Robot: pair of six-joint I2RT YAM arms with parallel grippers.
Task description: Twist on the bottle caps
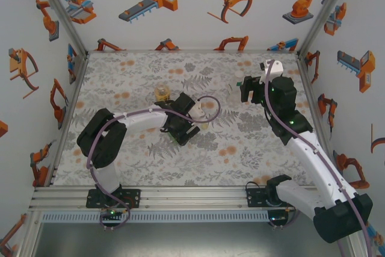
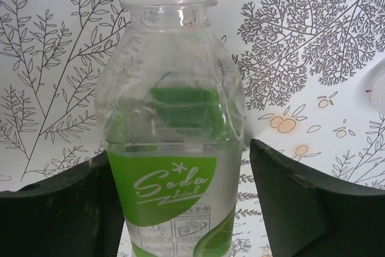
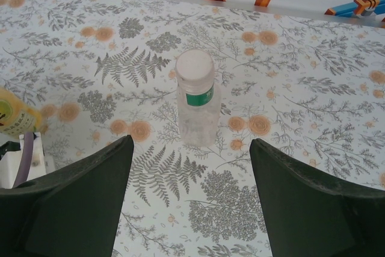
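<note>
Left of centre in the top view stands the amber bottle (image 1: 161, 92), apart from both arms. Whether it wears a cap is too small to tell. Just right of it, mid-frame, the left jaws are still closing around the soda bottle (image 2: 171, 148). In the left wrist view the left pad (image 2: 72, 203) is by the green label and the right pad (image 2: 289, 197) sits clear of the bottle's edge, so I judge it not yet held. Its neck ring and threads at the top of that frame look bare, though the mouth is cut off by the edge. A whitish curved rim (image 2: 379, 88) at the right margin may be a loose cap, but too little shows to say. Further right, toward the upper right of the desk (image 1: 240, 148), the slim bottle (image 3: 195, 118) stands upright with a whitish cap (image 3: 194, 67) on top. Whether that cap is screwed tight or only resting cannot be told. The right jaws are wide and hold nothing; they hang near the slim bottle, which sits centred ahead of them in the right wrist view, untouched. By my judgement the task is partway at best: one bottle is capped or nearly so, the soda bottle seems to lack its cap, and the amber one is unknown. What is left is likely to bring a cap to the soda bottle, twist it down, and check the others.
</note>
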